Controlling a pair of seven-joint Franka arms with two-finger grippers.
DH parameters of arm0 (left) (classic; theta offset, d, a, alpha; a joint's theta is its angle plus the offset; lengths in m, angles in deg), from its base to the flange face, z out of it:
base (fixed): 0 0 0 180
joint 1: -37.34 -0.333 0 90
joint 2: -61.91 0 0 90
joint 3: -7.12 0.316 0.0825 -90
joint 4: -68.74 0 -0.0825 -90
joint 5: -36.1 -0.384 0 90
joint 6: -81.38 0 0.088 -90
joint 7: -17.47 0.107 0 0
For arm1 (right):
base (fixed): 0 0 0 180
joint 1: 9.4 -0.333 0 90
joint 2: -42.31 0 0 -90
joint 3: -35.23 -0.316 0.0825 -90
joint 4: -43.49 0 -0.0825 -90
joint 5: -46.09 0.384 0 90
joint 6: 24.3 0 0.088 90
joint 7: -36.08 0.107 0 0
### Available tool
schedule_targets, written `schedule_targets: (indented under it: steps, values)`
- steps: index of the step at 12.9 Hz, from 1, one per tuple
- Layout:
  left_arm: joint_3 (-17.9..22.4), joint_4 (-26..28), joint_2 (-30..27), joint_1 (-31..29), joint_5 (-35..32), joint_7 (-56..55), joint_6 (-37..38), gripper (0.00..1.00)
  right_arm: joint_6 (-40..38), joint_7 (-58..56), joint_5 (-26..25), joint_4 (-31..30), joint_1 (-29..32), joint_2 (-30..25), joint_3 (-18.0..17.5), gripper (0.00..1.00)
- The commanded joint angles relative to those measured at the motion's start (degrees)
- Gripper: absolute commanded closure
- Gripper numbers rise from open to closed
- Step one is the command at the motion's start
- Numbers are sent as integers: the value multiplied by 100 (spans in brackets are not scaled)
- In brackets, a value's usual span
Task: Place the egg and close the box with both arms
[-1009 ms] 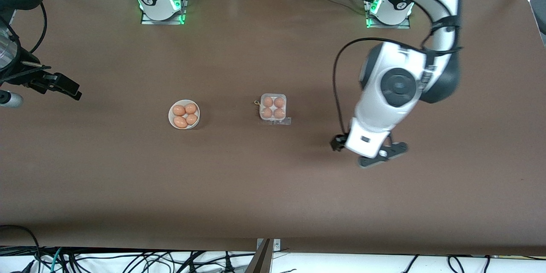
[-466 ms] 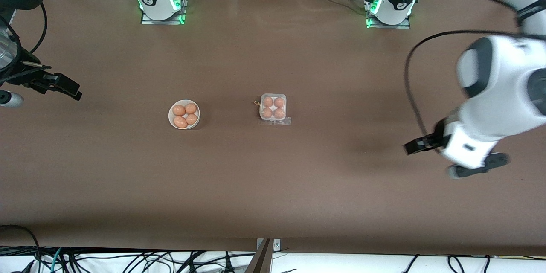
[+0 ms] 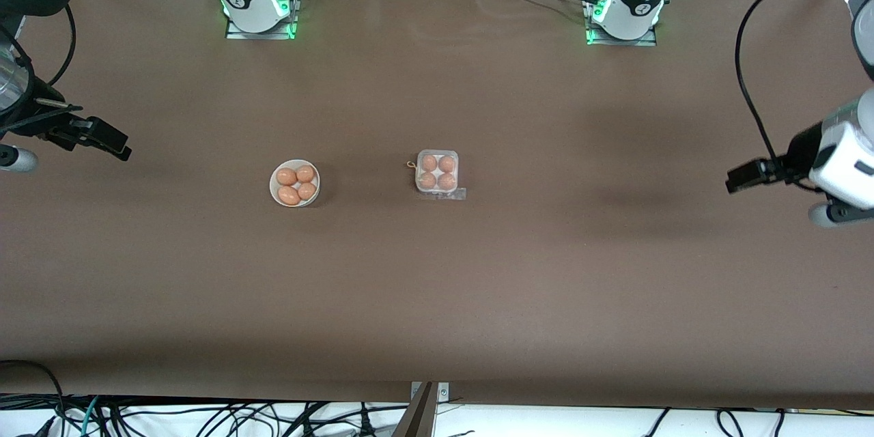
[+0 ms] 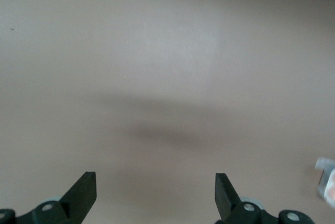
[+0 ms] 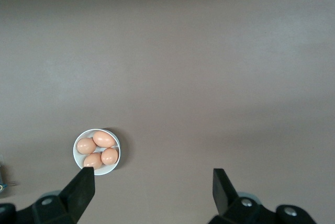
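The box point(image 3: 437, 173) is a small clear-plastic carton in the middle of the table with several brown eggs point(image 3: 429, 162) in its cups. Its clear lid lies over them, and a clear flap point(image 3: 447, 194) shows at the edge nearer the front camera. A corner of the box point(image 4: 326, 178) shows at the rim of the left wrist view. My left gripper point(image 3: 743, 177) point(image 4: 155, 187) hangs open and empty over bare table at the left arm's end. My right gripper point(image 3: 106, 138) point(image 5: 154, 185) is open and empty at the right arm's end, high over the table.
A round white bowl point(image 3: 295, 201) point(image 5: 79, 160) holding several more brown eggs point(image 3: 287, 176) stands beside the box, toward the right arm's end. Black cables trail from both arms. The two arm bases point(image 3: 256, 3) point(image 3: 625, 7) stand along the table edge farthest from the front camera.
The left arm has swung away from beside the box out to its own end of the table, gripper still open. The right arm, box and bowl have not moved.
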Motion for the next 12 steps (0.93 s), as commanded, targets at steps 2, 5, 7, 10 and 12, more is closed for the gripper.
schedule_targets:
  steps: [2,5,7,10,12]
  values:
    - [-81,1464,-1266,-114,-174,791,-106,0,31,-44,41,-40,50,-47,-42,0]
    - [-81,2080,-1760,-255,-201,819,-97,0,31,-44,50,-40,50,-47,-42,0]
    - [-81,2090,-1787,-229,-288,801,-1,0,31,-44,50,-40,50,-47,-42,0]
    - [-90,2081,-1866,-158,-702,836,35,0,31,-44,50,-40,50,-47,-42,0]
    - [-107,2090,-1875,-158,-693,819,35,0,31,-44,50,-40,50,-47,-42,0]
